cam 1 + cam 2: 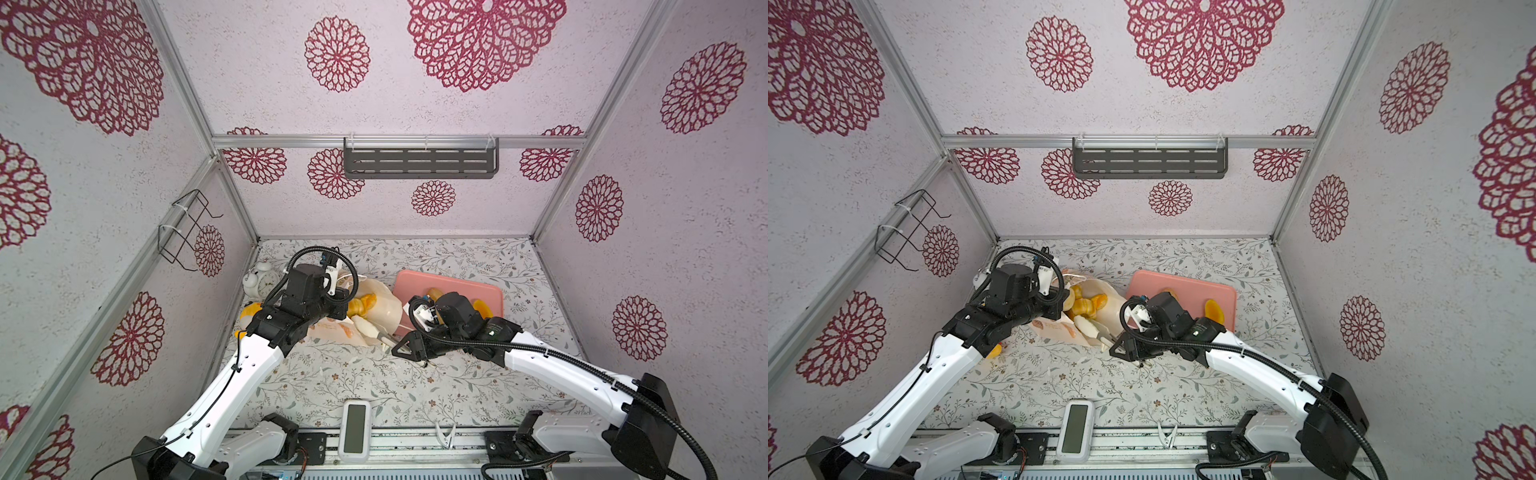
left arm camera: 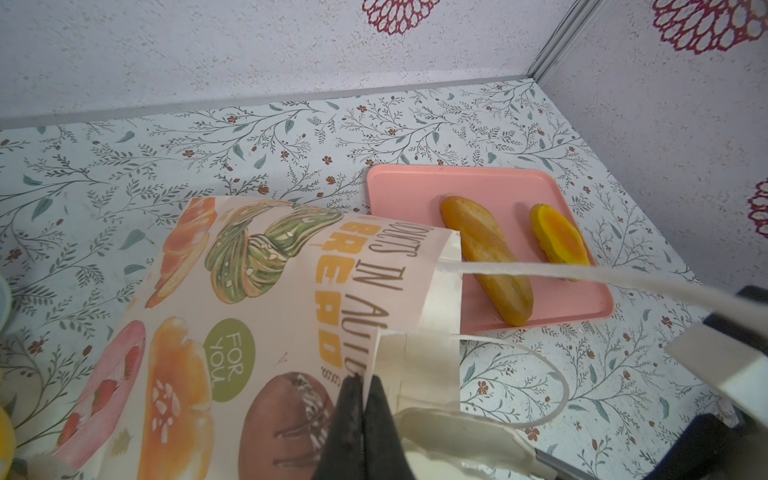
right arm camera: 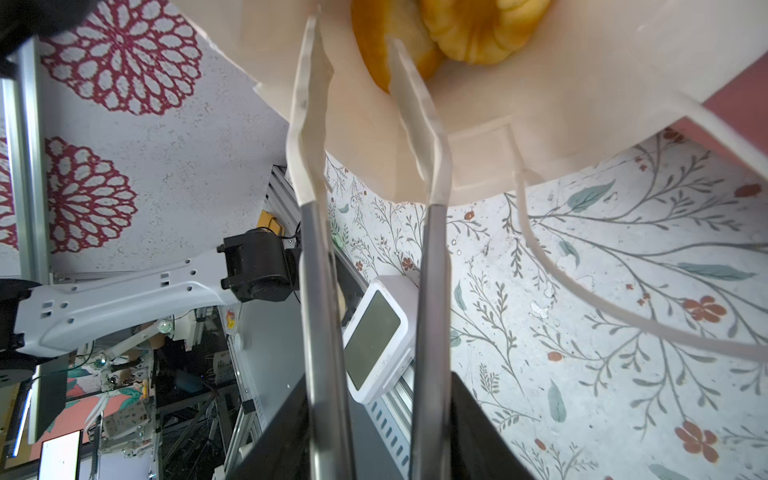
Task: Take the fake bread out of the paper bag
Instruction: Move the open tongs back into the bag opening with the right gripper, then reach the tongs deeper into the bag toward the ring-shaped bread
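Note:
The paper bag (image 1: 384, 309) (image 1: 1115, 305) lies on its side on the floral table, its mouth toward the pink tray (image 1: 453, 282). Fake bread (image 1: 362, 304) (image 1: 1084, 306) shows inside the mouth, with a fluted ring bun (image 3: 482, 29) beside a smooth bun (image 3: 376, 50). A long loaf (image 2: 486, 257) and a yellow-orange bun (image 2: 559, 235) lie on the tray. My left gripper (image 2: 363, 380) is shut on the bag's rim. My right gripper (image 3: 376, 399) (image 1: 409, 349) holds metal tongs (image 3: 316, 291). Their white tips stand apart inside the mouth, one against the smooth bun.
A white alarm clock (image 1: 259, 280) and a yellow plush toy (image 1: 249, 313) sit at the far left behind the left arm. A white screen device (image 1: 354, 430) and a white clip (image 1: 445, 434) lie at the front edge. A loose cord handle (image 2: 552, 386) rests by the bag.

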You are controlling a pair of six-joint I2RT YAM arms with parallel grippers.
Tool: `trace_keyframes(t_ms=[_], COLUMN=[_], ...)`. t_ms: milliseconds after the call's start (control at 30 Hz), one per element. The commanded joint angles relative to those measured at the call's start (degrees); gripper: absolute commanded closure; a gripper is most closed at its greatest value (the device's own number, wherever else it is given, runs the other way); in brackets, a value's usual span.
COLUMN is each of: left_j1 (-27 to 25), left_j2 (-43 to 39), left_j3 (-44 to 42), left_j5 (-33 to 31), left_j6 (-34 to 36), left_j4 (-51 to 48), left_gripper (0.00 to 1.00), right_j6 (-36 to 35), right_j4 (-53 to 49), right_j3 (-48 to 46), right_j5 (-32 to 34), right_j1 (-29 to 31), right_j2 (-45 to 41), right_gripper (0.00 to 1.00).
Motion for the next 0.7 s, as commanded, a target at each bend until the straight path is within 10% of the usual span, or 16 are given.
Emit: trace_keyframes(t_ms=[0,667], left_j1=[-0.06,-0.12], left_j2=[0.17,-0.71], left_j3=[1.06,1.18], left_j5=[0.65,2.54], left_j6=[0.43,1.22], left_j4=[2.00,2.06], left_gripper=[1.00,1.00], right_j6=[-3.18,-3.49], right_j4=[-2.05,-3.73], right_j3=[3.32,8.56], right_j5=[1.33,5.38], right_j1=[0.15,-4.35], right_j2=[-3.56,6.18], right_gripper=[0.53,0.41])
